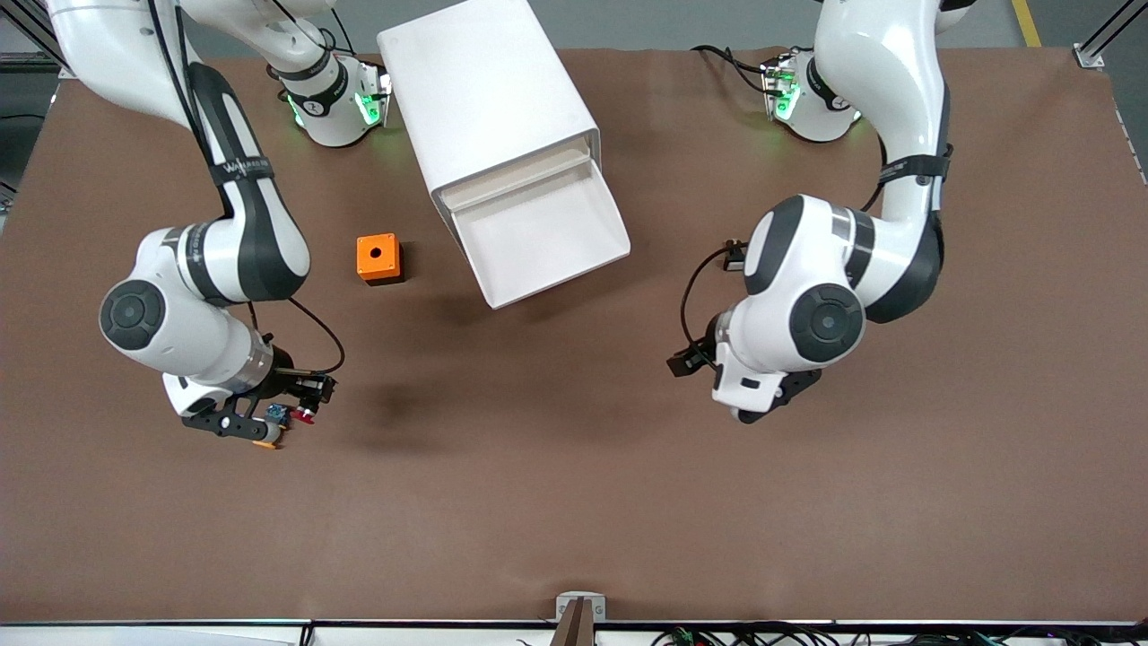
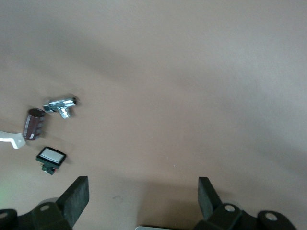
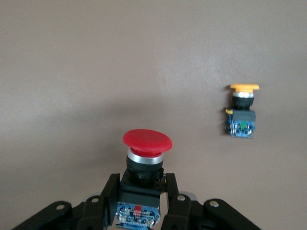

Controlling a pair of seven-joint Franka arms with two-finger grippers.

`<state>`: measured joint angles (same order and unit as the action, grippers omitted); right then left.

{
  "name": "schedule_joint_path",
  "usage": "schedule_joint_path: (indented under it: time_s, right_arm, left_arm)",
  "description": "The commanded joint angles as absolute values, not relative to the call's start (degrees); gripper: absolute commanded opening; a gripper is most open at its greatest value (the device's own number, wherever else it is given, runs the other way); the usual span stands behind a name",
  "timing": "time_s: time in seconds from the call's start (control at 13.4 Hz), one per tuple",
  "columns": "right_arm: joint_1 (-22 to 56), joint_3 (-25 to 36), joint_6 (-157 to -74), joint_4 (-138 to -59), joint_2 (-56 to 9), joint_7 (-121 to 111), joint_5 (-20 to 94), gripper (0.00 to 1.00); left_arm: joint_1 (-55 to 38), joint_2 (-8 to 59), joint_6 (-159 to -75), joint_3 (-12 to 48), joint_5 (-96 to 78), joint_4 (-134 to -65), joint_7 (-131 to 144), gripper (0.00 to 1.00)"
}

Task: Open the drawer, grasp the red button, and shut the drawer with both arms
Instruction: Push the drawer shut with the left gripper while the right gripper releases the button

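The right gripper (image 3: 139,201) is clenched on the button (image 3: 144,163), its fingers pinching the black body, with the red cap pointing away from the wrist and the blue rear part between the finger bases. It hangs over bare table toward the right arm's end, the forearm bent low and the elbow folded outward. An orange-capped button (image 3: 241,111) lies on the table near it; the front view mostly hides this one under the gripper.

The left gripper (image 2: 144,201) hangs released, fingers spread wide, over bare table toward the left arm's end, wrist pointing down. Small metal and plastic parts (image 2: 60,106) lie in its wrist view, too small to identify.

The drawer (image 1: 538,235) stands pulled out of the white cabinet (image 1: 484,94). An orange cube (image 1: 378,258) sits beside it on the brown table (image 1: 574,502).
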<state>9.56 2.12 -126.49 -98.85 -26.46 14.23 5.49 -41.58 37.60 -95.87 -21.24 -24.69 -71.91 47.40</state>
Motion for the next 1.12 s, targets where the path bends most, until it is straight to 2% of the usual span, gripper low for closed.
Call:
schedule_joint_path:
  time_s: [0.0, 0.22, 0.45, 0.67, 0.82, 0.97, 1.05]
  right_arm:
    - [7.5, 1.0, -127.5, -95.6, -30.7, 9.1, 6.0, 0.01]
    - [4.7, 0.7, -127.8, -92.6, -36.4, 4.1, 6.2, 0.01]
    - [4.0, 0.7, -127.9, -91.1, -39.2, 2.2, 6.1, 0.01]
    - [4.0, 0.7, -130.1, -90.8, -41.3, 0.2, 6.1, 0.02]
    - [3.9, 0.7, -131.0, -89.7, -42.7, -0.1, 6.1, 0.05]
    - [4.0, 0.7, -130.9, -88.6, -43.2, 0.0, 6.0, 0.23]
    - [4.0, 0.7, -130.8, -87.9, -43.2, 0.2, 6.1, 0.38]
  left_arm:
    - [-46.3, 36.6, -98.8, -21.2, -23.2, -75.1, 46.8, 1.0]
    - [-52.3, 36.8, -104.8, -20.9, -24.0, -78.2, 48.0, 1.0]
    - [-55.7, 38.0, -106.4, -20.9, -23.5, -79.2, 50.6, 1.0]
    - [-59.1, 38.9, -113.6, -20.5, -23.6, -80.8, 51.4, 1.0]
    - [-60.3, 39.0, -114.8, -20.3, -23.8, -81.1, 53.1, 1.0]
    - [-60.6, 39.3, -114.9, -19.0, -23.9, -81.1, 53.3, 1.0]
    - [-60.6, 39.3, -114.9, -18.0, -23.9, -81.1, 53.3, 1.0]
